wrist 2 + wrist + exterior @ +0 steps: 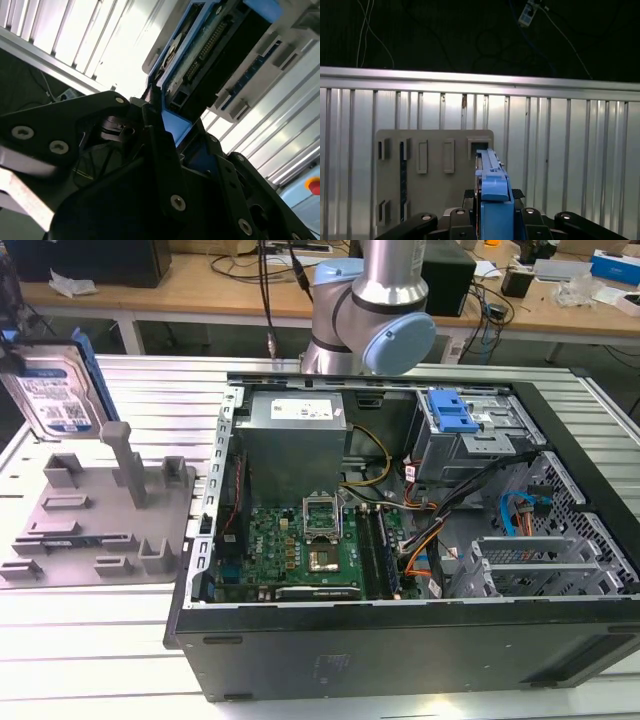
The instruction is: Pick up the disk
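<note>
Your hand is clamped on the disk, held on edge with its long axis pointing down toward the grey plate on the worktop.

The exterior view is looking down from above and a little way off, facing across the open computer case toward the workbenches at the back, with the grey fixture plate lying at the exterior view's left. The first wrist view is riding on the arm and looking straight down on the slatted metal table from well above. The second wrist view is sitting very close to the gripper, peering along it. Both wrist views are sharing the disk, and all three are sharing the plate and table.
</note>
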Motion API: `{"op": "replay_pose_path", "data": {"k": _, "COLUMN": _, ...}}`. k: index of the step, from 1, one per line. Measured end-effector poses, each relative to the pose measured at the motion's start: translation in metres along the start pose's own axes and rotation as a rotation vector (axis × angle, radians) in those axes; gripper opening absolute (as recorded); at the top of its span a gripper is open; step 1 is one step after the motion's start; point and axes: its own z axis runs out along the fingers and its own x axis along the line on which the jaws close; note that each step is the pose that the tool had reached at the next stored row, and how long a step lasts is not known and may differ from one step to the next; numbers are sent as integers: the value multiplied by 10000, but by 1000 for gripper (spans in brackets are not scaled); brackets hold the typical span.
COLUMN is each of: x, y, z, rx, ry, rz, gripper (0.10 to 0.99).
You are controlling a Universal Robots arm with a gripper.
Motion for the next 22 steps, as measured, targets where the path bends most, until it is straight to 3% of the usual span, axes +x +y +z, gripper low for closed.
{"op": "replay_pose_path", "data": {"k": 2, "x": 9, "y": 2, "z": -180, "rx": -1, "ry": -23, "rz": 0, "gripper": 369}}
{"op": "replay_pose_path", "data": {"k": 10, "x": 29, "y": 7, "z": -572, "rx": 2, "ry": -50, "rz": 1, "gripper": 369}}
{"op": "replay_pose_path", "data": {"k": 11, "x": 34, "y": 8, "z": -683, "rx": 2, "ry": -52, "rz": 1, "gripper": 369}}
{"op": "replay_pose_path", "data": {"k": 16, "x": 49, "y": 10, "z": -949, "rx": 3, "ry": -61, "rz": 1, "gripper": 369}}
{"op": "replay_pose_path", "data": {"k": 22, "x": 55, "y": 10, "z": -983, "rx": 2, "ry": -65, "rz": 1, "gripper": 369}}
